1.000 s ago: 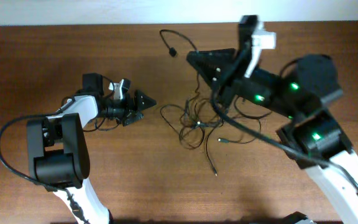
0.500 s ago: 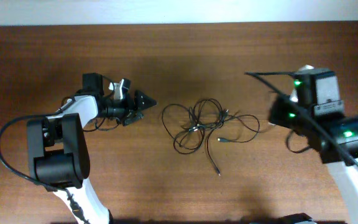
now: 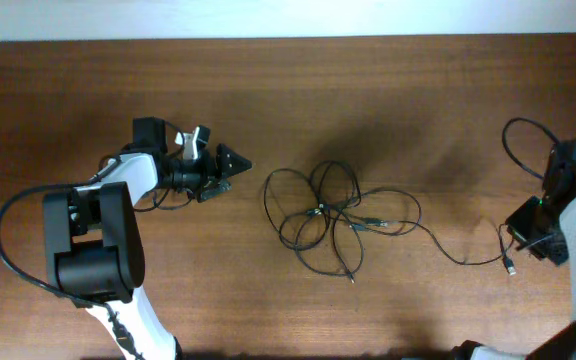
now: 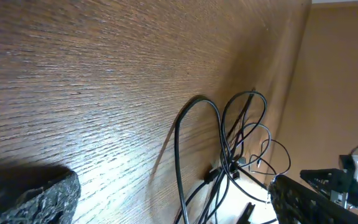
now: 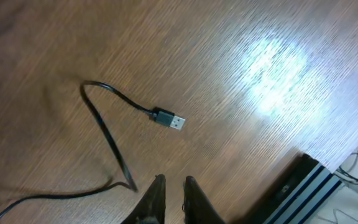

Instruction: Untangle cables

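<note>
Right gripper (image 5: 171, 186), fingers nearly pressed together, grips nothing; a thin black cable's USB plug (image 5: 170, 120) lies just at 7 o'clock. Tangled black cables (image 3: 333, 215) sit mid-table; left gripper (image 3: 230, 162), spread wide, at their 9 o'clock, bare brown wooden table (image 3: 218, 290) around.

cables (image 3: 333, 215) | thin, black | looped tangle at table centre | one strand trailing right, USB plug free

Soft, even light falls from above on the brown surface (image 3: 268, 300). A bright glare patch sits on the wood in the right wrist view. The cables (image 3: 333, 215) cast faint shadows. The left wrist view blurs close up, its lines slanting steeply.
</note>
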Controlling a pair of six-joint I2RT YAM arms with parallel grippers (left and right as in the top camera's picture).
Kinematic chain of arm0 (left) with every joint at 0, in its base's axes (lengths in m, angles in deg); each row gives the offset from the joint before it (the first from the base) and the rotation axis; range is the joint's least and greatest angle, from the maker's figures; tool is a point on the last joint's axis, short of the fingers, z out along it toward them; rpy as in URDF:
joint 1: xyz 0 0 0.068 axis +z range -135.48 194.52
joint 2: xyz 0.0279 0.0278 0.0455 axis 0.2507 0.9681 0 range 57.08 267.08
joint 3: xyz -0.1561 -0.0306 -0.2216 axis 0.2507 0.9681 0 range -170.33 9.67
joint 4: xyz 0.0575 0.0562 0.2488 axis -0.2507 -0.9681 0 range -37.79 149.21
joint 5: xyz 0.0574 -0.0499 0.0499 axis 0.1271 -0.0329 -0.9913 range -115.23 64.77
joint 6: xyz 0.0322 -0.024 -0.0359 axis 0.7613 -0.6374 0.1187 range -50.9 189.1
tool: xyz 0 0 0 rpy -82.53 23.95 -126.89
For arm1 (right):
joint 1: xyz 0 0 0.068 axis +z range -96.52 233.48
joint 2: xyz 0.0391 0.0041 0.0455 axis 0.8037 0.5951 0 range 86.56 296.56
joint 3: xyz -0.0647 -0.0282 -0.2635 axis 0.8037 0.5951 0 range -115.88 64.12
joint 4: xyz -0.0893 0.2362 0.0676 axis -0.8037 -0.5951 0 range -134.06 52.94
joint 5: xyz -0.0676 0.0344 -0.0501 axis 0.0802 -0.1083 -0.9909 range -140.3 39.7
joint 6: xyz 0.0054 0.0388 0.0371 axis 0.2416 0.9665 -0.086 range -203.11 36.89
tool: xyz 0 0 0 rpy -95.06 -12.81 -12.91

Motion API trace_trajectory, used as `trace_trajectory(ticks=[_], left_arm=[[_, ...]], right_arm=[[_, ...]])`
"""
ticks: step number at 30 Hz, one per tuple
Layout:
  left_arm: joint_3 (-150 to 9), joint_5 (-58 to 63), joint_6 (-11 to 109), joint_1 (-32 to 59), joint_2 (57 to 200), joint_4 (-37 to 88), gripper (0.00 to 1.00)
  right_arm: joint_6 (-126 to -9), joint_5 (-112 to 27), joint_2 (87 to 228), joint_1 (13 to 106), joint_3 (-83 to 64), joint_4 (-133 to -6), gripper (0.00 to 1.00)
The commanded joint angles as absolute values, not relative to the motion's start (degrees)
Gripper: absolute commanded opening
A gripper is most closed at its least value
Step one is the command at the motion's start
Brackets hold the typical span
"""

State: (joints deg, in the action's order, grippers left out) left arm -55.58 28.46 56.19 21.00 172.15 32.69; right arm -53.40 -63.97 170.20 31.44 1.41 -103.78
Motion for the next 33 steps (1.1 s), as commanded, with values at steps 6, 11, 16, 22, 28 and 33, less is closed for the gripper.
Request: trace_trajectory(ticks=[6, 11, 16, 22, 28, 33], left_arm=[[-55.8, 27.3, 56.5, 21.0, 171.6, 32.6, 0.99], [-55.8, 27.3, 56.5, 21.0, 171.6, 32.6, 1.0], [-55.8, 27.3, 56.5, 20.9, 171.6, 32.6, 0.99], [-55.8, 27.3, 56.5, 20.9, 171.6, 32.6, 0.99], [-55.8, 27.3, 56.5, 20.9, 171.6, 32.6, 0.99], [-55.8, 27.3, 56.5, 20.9, 171.6, 32.6, 0.99]], right_arm=[[-56.0, -39.9, 174.9, 31.3, 1.8, -103.7, 0.84], [-59.8, -13.8, 174.9, 34.7, 1.9, -106.3, 0.83], [-48.8, -15.2, 174.9, 46.1, 1.9, -100.5, 0.83], [-24.6, -29.0, 175.0, 62.5, 1.9, -94.0, 0.84], [-14.7, -37.9, 175.1, 73.4, 2.0, -86.7, 0.99], [-14.6, -39.0, 175.1, 74.1, 2.8, -85.6, 0.9]])
